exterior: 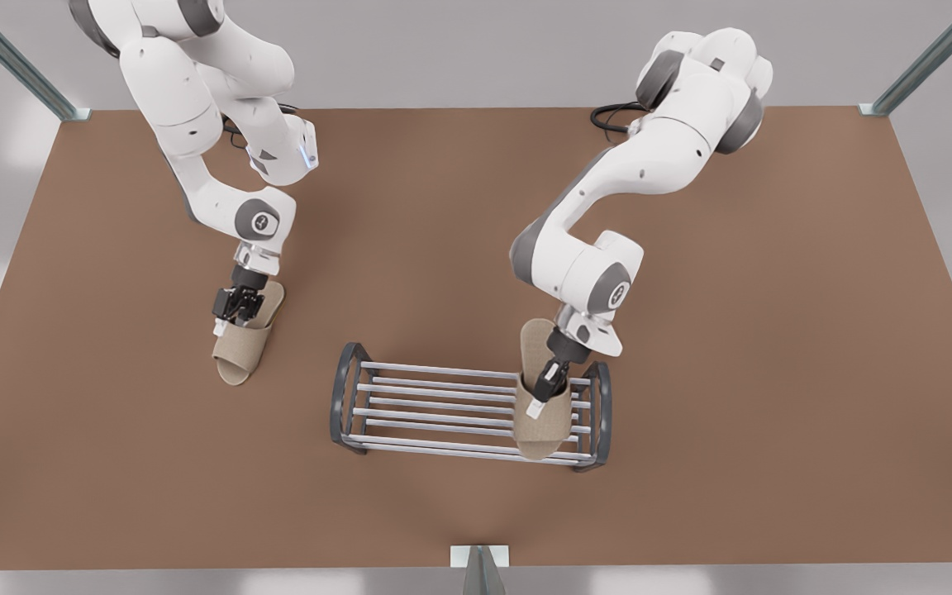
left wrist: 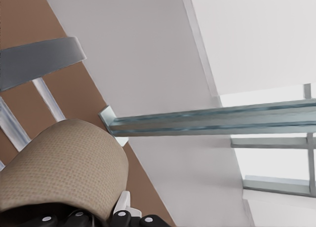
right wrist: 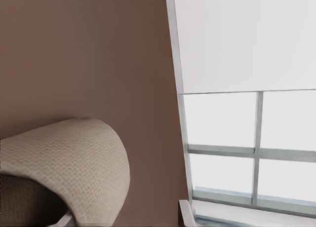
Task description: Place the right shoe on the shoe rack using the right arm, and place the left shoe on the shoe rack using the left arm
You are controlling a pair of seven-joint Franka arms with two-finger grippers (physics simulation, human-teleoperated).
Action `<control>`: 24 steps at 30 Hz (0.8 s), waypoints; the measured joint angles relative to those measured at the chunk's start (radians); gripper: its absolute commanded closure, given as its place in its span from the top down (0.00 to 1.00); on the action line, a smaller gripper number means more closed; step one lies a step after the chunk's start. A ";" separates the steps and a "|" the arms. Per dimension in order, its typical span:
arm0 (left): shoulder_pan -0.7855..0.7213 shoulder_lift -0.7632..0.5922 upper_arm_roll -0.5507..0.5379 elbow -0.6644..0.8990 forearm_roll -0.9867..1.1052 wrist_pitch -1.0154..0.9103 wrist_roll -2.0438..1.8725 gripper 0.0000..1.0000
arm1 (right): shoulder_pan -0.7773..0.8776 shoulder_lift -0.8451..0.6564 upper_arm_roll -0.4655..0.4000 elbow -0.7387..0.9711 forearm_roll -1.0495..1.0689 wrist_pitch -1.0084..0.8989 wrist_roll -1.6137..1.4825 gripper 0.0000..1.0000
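Observation:
The shoe rack [exterior: 435,390] stands near the table's front edge. The left shoe [exterior: 539,426], a beige slipper, lies across the top bars at the rack's end on the front view's right. My left gripper [exterior: 544,393] is shut on its strap [left wrist: 64,160], beside the rack's dark end frame [left wrist: 39,59]. At the front view's left, the right shoe [exterior: 241,354] lies on the brown table. My right gripper [exterior: 232,318] is down over its strap [right wrist: 74,158]. It stands open, and one white fingertip [right wrist: 185,213] is clear of the strap's edge.
The brown table [exterior: 773,330] has wide bare room on all sides of the rack. Metal frame posts stand at the far corners [exterior: 54,99] and at the middle of the front edge [exterior: 480,570]. A black cable [exterior: 608,116] lies by one arm's base.

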 measured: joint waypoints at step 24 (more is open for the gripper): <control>0.099 -0.500 0.217 -0.702 0.099 -0.041 -0.042 1.00 | -0.035 -0.310 -0.020 0.350 -0.002 0.438 -0.031 0.21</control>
